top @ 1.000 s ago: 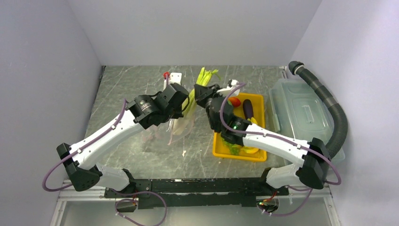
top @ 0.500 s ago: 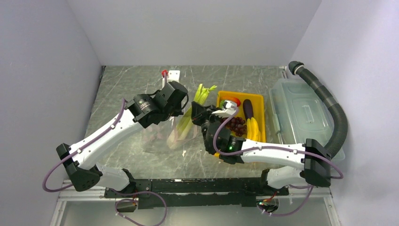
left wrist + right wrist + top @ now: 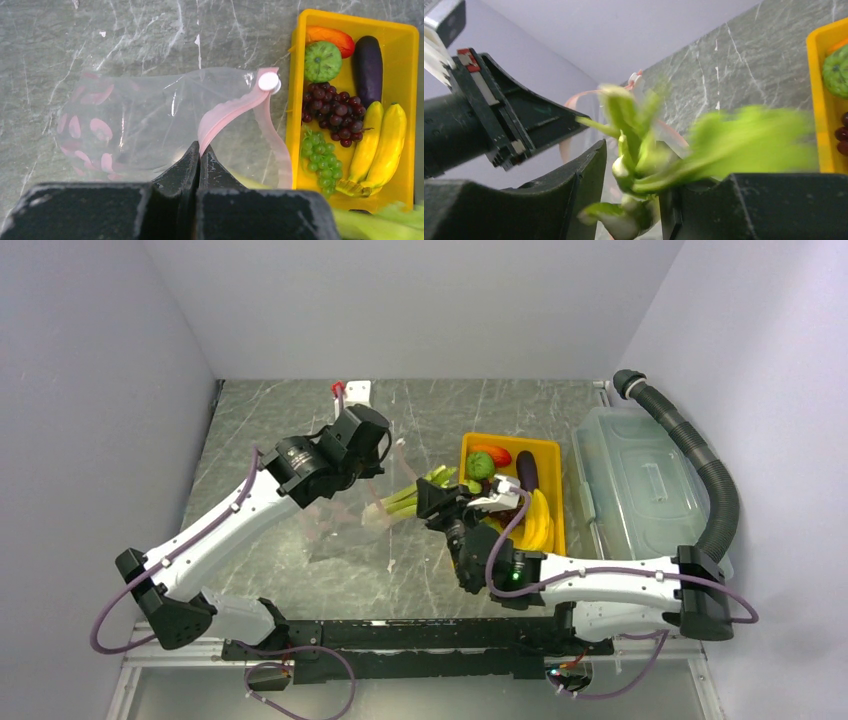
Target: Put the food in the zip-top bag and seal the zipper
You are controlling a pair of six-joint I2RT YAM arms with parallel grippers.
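Left gripper [image 3: 378, 452], seen from above, hangs over the zip-top bag [image 3: 335, 525], its arm stretched from the base toward 1 o'clock. The right gripper [image 3: 434, 502] sits at 3 o'clock of the bag, forearm low and aimed at 9 o'clock, with the celery stalk [image 3: 398, 504] running from it toward 8 o'clock. From the left wrist, the fingers [image 3: 185, 165] are pressed together, pinching the pink zipper [image 3: 230, 110], and the yellow tray [image 3: 295, 100] lies at 3 o'clock. From the right wrist, parted fingers [image 3: 584, 180] flank the blurred celery; whether they clamp it I cannot tell.

One bag [image 3: 150, 120], one celery stalk [image 3: 402, 502], two grape bunches [image 3: 335, 107], seemingly two bananas [image 3: 380, 145]
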